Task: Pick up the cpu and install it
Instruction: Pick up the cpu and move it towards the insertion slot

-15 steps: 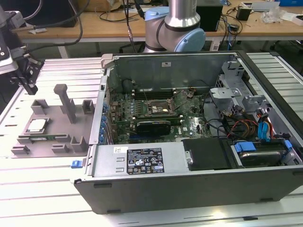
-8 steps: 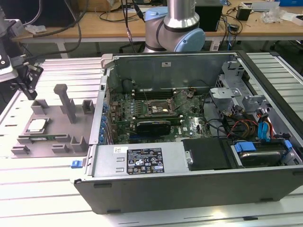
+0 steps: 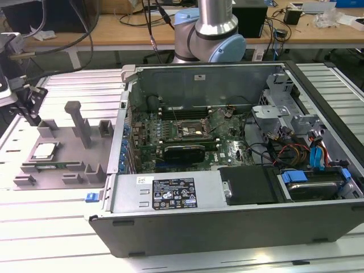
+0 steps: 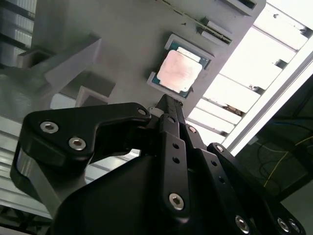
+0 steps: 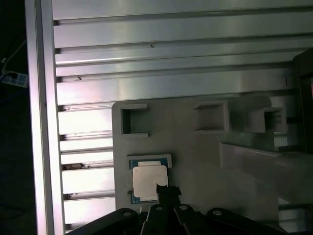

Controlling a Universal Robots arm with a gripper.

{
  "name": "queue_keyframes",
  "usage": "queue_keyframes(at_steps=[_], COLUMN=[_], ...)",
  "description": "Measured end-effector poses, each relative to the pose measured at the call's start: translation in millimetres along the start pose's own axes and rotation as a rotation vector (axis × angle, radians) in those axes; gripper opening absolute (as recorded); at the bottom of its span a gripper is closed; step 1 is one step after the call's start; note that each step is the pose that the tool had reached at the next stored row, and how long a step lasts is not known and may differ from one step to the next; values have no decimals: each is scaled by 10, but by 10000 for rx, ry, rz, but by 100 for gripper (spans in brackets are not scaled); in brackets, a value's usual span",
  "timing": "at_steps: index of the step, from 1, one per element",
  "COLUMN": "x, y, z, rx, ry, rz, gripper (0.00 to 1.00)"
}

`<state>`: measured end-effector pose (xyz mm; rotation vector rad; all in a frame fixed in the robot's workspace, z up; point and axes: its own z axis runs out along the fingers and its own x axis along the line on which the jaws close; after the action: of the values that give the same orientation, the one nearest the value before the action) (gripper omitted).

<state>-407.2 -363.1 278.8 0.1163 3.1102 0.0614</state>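
Note:
The cpu (image 3: pixel 44 151) is a small square chip with a shiny silver top. It lies flat in a shallow holder on the grey fixture plate (image 3: pixel 62 162), at the exterior view's left. In both wrist views the cpu (image 4: pixel 178 71) (image 5: pixel 149 180) sits just past the tip of my gripper (image 4: pixel 166 102) (image 5: pixel 164 189). The black fingers meet in one narrow point with nothing between them. In the exterior view the gripper (image 3: pixel 31 114) hangs above the plate's far left corner, apart from the chip.
An open computer case (image 3: pixel 239 222) lies on the slatted aluminium table (image 3: pixel 51 227), with the motherboard's black socket frame (image 3: pixel 190 126) near its middle. Grey blocks and a tall post (image 3: pixel 79 122) rise from the fixture plate. A wooden bench with cables stands behind.

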Motion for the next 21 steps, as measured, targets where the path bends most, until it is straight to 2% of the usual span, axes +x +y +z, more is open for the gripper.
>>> queue_keyframes(at_steps=[3, 6, 12, 17, 21], x=[39, 58, 74, 74, 77], y=[-17, -61, -124, -161, -176], z=[73, 181, 338, 433, 555], rx=[1, 0, 1, 1, 1], ry=[2, 0, 2, 1, 2], rz=[-1, -1, -1, 0, -29], gripper=[11, 11, 11, 11, 11])
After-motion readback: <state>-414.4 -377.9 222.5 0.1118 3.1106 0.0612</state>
